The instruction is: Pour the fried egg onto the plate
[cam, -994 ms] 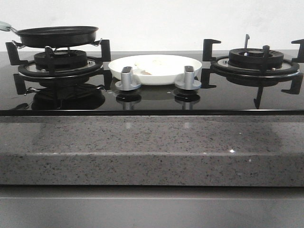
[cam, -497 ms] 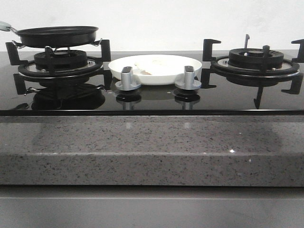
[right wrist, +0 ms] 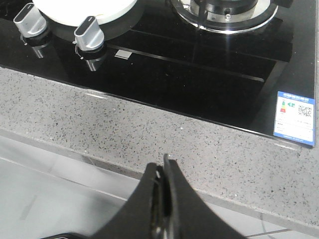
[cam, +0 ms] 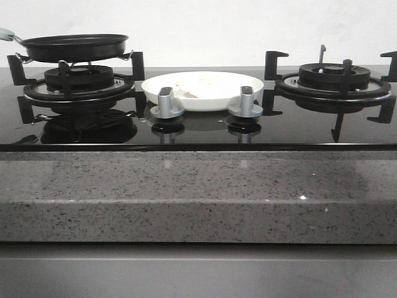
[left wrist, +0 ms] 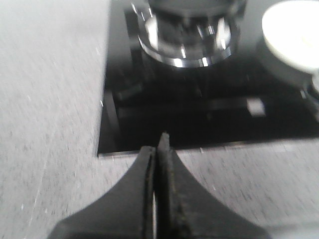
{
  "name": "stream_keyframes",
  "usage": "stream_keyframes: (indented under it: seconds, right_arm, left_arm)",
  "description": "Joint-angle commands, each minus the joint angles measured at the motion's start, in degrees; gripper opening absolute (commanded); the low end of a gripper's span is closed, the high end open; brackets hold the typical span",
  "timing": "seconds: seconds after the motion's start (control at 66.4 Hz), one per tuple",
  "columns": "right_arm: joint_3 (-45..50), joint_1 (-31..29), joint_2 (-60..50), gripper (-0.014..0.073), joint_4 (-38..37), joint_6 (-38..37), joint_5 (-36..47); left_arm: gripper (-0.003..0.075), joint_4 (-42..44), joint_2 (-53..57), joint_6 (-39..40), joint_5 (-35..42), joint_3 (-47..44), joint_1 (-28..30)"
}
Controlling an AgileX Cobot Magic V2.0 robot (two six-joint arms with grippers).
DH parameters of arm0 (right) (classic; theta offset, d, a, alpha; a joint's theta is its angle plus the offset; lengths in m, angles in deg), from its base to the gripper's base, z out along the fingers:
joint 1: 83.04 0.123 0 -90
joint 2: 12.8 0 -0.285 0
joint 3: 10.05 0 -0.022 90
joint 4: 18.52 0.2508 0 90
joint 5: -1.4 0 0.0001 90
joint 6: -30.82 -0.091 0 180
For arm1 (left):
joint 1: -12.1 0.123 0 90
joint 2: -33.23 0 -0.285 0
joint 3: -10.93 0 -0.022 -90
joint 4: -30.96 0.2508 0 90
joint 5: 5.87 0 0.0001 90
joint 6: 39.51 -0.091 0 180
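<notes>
Nothing has shifted between the earlier front views and this one: pan, plate and knobs sit exactly as they did.

Across the bench point(cam: 198, 186), a black glass hob fills the far half, with grey speckled stone along the near edge. At the far left corner the black frying pan point(cam: 74, 46) rests level on the left burner grate point(cam: 77, 84), its pale handle pointing off the left edge; from this low angle its inside cannot be seen. Midway along the far side, between the two burners, stands the plate point(cam: 203, 89), just behind the two grey control knobs point(cam: 166, 102). On it lies the fried egg point(cam: 197, 84), a pale patch slightly left of the plate's middle. With the egg on the plate and the pan back on its grate, the pour looks finished, which would explain why both arms are drawn back to the near edge, clear of the hob.

From the left wrist view, the left gripper point(left wrist: 160, 144) hangs over the stone near the hob's near left corner, its fingers pressed together on nothing. Likewise the right gripper point(right wrist: 164, 167) hovers above the near edge toward the right, fingers closed and empty, with the right burner point(right wrist: 224, 12) and the hob's energy label point(right wrist: 295, 118) beyond it.
</notes>
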Motion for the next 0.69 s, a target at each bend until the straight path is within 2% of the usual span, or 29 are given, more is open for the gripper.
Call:
stream_keyframes:
  seconds: [0.0,0.181,0.346,0.467,0.512,0.678]
  right_arm:
    - [-1.2,-0.3,0.3,-0.0069,0.5,0.2,3.6]
    - [-1.2,-0.3,0.3,-0.0069,0.5,0.2,3.6]
    - [-1.2,-0.3,0.3,-0.0069,0.5,0.2,3.6]
    - [-1.2,-0.3,0.3,-0.0069,0.5,0.2,3.6]
    - [-1.2,-0.3,0.3,-0.0069,0.5,0.2,3.6]
    - [-1.2,-0.3,0.4,-0.0069,0.5,0.2,3.5]
  left_arm:
    - [-0.002,-0.6,5.1,0.1,15.2,-6.2,1.2]
    - [-0.002,-0.4,14.4,0.1,31.4,-21.5,2.9]
    - [-0.002,-1.4,18.9,0.1,42.0,-28.9,5.1]
    - [-0.002,-1.7,22.5,0.1,45.9,-32.2,5.4]
    - [-0.002,-1.7,23.8,0.1,43.7,-32.1,5.4]
    - [-0.002,-1.8,23.4,0.1,43.3,-32.1,5.4]
